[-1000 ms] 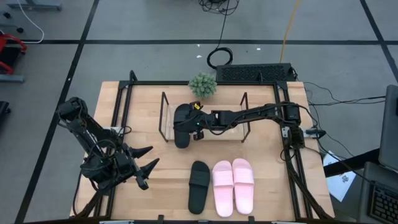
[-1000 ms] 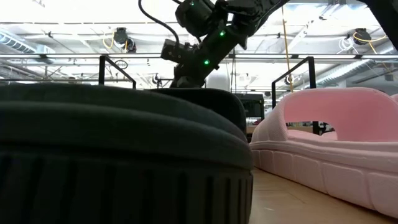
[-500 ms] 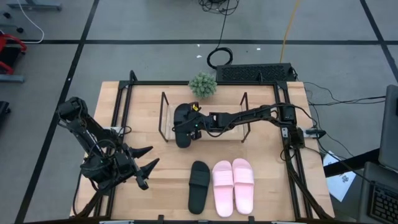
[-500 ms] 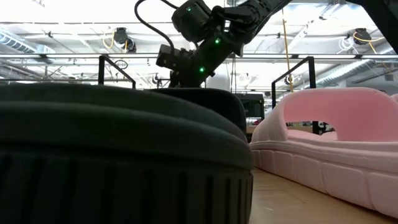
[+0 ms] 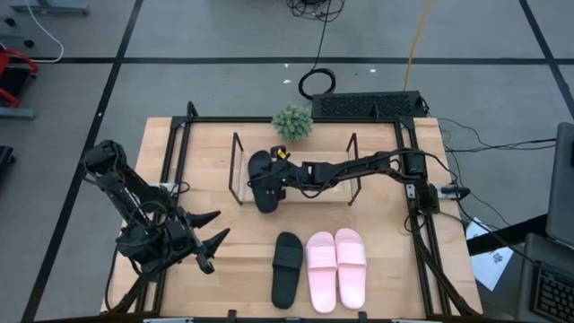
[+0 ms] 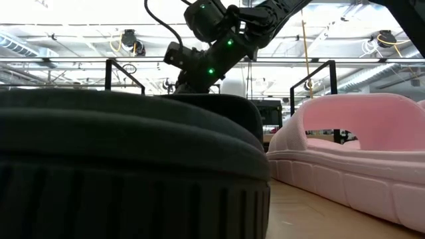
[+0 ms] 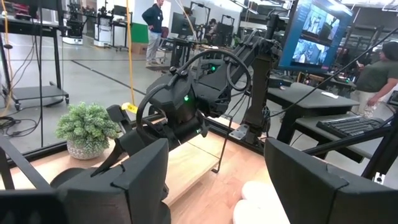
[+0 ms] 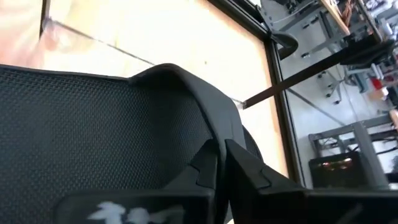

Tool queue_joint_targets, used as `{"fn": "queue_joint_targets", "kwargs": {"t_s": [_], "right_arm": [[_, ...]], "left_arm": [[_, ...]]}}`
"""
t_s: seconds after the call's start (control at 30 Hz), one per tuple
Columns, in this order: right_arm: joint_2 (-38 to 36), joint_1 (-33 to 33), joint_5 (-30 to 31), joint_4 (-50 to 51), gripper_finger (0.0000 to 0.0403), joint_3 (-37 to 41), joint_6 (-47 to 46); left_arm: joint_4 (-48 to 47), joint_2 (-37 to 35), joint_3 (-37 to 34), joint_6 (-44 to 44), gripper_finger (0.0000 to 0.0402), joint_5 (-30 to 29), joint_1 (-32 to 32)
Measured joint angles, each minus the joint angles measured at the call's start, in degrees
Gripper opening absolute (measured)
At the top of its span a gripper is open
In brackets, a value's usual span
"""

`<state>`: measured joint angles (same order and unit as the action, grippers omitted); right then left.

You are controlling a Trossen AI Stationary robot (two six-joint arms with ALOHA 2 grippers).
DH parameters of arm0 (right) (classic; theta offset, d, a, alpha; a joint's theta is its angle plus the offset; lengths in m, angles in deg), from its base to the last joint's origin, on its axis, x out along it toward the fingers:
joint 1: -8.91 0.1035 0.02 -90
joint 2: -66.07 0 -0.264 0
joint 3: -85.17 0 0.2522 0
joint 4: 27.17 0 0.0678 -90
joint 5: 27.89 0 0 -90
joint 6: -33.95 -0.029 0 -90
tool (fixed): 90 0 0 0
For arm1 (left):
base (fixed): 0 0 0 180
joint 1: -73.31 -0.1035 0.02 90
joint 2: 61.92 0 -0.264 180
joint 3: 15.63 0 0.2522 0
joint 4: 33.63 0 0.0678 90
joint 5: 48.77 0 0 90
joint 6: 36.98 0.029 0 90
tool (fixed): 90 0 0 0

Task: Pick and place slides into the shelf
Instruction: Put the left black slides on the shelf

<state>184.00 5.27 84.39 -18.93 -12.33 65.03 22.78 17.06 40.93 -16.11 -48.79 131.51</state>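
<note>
A black slide (image 5: pixel 260 179) lies in the left part of the shelf (image 5: pixel 352 170), on its wooden board. My right gripper (image 5: pixel 280 179) reaches in from the table's right and is shut on this slide; the right wrist view shows its dotted footbed (image 8: pixel 93 124). A second black slide (image 5: pixel 287 267) and two pink slides (image 5: pixel 321 269) (image 5: pixel 351 266) lie flat near the table's near edge. My left gripper (image 5: pixel 222 224) waits open at the table's left, touching nothing. My right gripper pinches the black slide's raised strap edge (image 8: pixel 208 127) between its two fingertips (image 8: pixel 249 168). The fingers come from the table's right, slanting downward. The slide stays down on the shelf's board, sole down.
A small potted plant (image 5: pixel 292 122) stands just behind the shelf, and a black box with a mesh-like top lies beyond the far edge. A black frame (image 5: pixel 175 144) runs around the table's edges. In the low view the near black slide (image 6: pixel 126 166) and a pink slide (image 6: pixel 352 153) fill the foreground.
My right gripper has tipped its fingers further down, edged toward the table's left over the black slide in the shelf, and shut on the slide's strap edge. The slide stays on the board.
</note>
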Motion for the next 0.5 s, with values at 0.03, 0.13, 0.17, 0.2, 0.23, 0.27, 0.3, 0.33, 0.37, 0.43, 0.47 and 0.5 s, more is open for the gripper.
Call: {"fn": "queue_joint_targets", "kwargs": {"t_s": [0.03,0.13,0.17,0.2,0.23,0.27,0.3,0.33,0.37,0.43,0.47,0.5], "right_arm": [[0.00,0.00,0.03,-0.18,0.0007,0.00,-0.93],[0.00,0.00,0.32,-0.34,0.0008,0.00,-3.21],[0.00,0.00,0.63,-0.45,0.0006,0.00,-3.77],[0.00,0.00,1.40,-0.69,0.0005,0.00,-4.40],[0.00,0.00,2.04,-1.13,0.0004,0.00,-5.09],[0.00,-0.03,2.00,-1.81,0.0004,0.00,-6.19],[0.00,-0.04,1.98,-2.72,0.0005,0.00,-7.23],[0.00,-0.04,1.86,-3.52,0.0005,0.00,-7.97],[0.00,0.03,1.75,-4.06,0.0005,0.00,-8.51],[0.00,0.25,1.74,-4.54,0.0005,0.00,-9.93],[0.00,0.37,1.74,-4.48,0.0005,0.00,-10.51],[0.00,0.37,1.74,-4.42,0.0005,0.00,-10.77]], "left_arm": [[-0.04,0.00,0.00,0.00,0.0266,0.00,0.02],[-0.06,0.00,0.00,0.00,0.0266,0.00,0.01],[-0.06,0.00,0.00,0.00,0.0266,0.00,0.02],[-0.06,0.00,0.00,0.00,0.0266,0.00,0.02],[-0.06,0.00,0.00,0.00,0.0266,0.00,0.02],[-0.06,0.00,0.00,0.00,0.0267,0.00,0.02],[-0.06,0.00,0.00,-0.02,0.0267,0.01,0.02],[-0.06,0.00,0.00,0.00,0.0267,0.00,0.02],[-0.06,0.00,0.00,0.00,0.0267,0.00,0.02],[-0.06,0.00,0.00,-0.02,0.0266,0.01,0.02],[-0.06,0.00,0.00,-0.02,0.0266,0.00,0.07],[-0.04,0.00,0.00,-0.02,0.0267,0.02,0.22]]}}
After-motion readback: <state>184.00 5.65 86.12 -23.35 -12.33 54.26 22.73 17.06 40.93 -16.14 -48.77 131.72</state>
